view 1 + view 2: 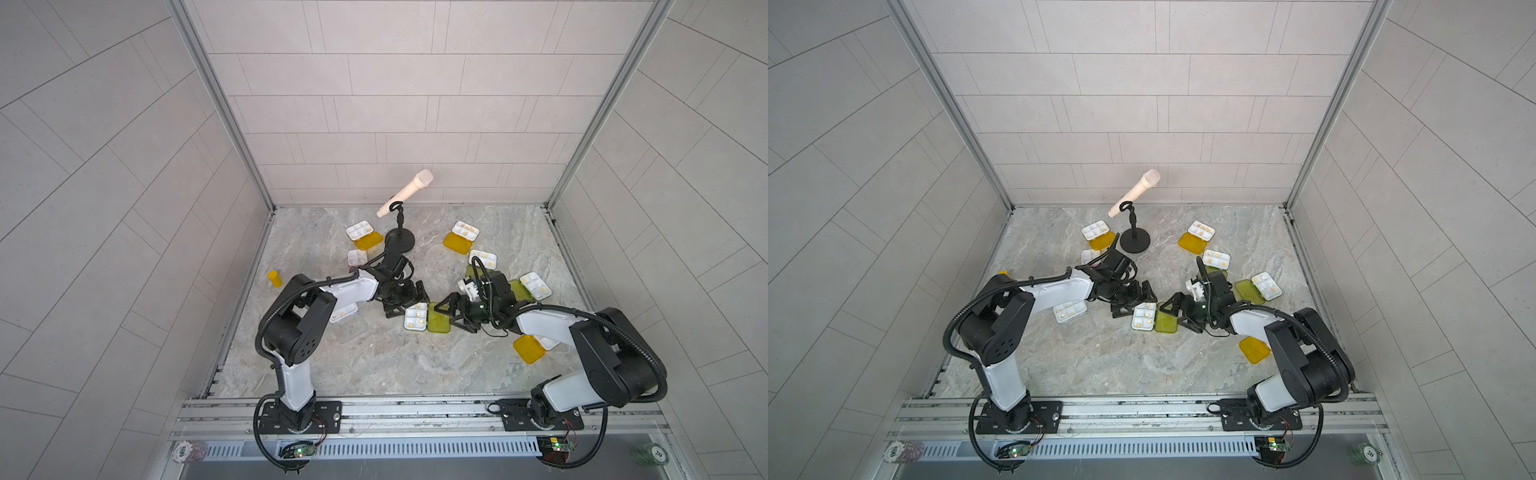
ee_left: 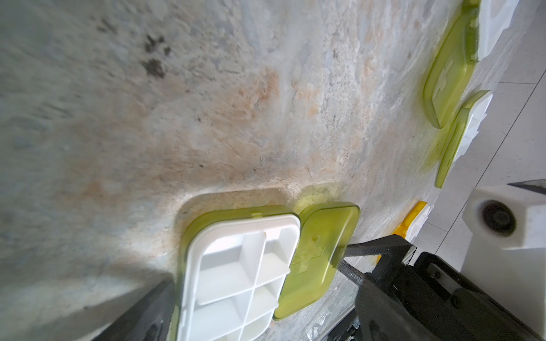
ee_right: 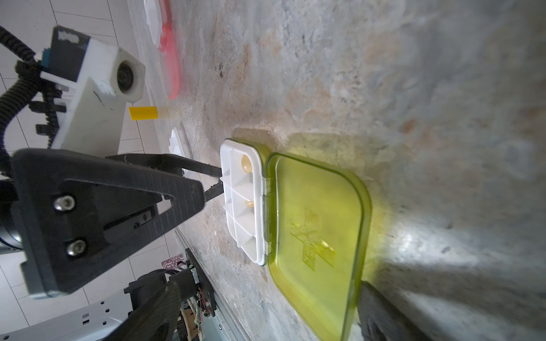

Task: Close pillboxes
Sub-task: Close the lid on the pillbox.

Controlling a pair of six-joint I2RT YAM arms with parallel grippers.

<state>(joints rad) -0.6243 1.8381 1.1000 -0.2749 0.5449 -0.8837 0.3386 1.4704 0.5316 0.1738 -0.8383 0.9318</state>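
In both top views the lime pillbox (image 1: 426, 319) lies open near the middle of the table (image 1: 374, 365). Its white tray (image 1: 416, 316) sits flat and its lid (image 1: 439, 323) is folded out at the tray's 3 o'clock. The left gripper (image 1: 405, 301) is at the tray's 10 o'clock, jaws spread wide and empty. The right gripper (image 1: 454, 314) is at the lid's 3 o'clock, jaws also wide, holding nothing. The step in hand looks like folding this lid over.

In the left wrist view the tray (image 2: 236, 271) lies close under the camera, with one dark left finger just beside its long side. The lid (image 2: 319, 257) rests flat past the hinge. A black fingertip, probably the right gripper's, meets its free edge.

In the right wrist view the left fingertips (image 3: 206, 169) touch, or very nearly touch, the tray's (image 3: 245, 200) long side opposite the hinge. Pills show in some compartments. A right finger (image 3: 381, 310) sits by the free edge of the lid (image 3: 319, 236).

To do it well, the left fingers should act as a stop so the tray cannot slide. The right finger should get under the free edge and swing the lid in an arc about the hinge toward 9 o'clock. The left fingers must clear before the lid lands. Then press near the latch edge, gently, so the pills do not jump.
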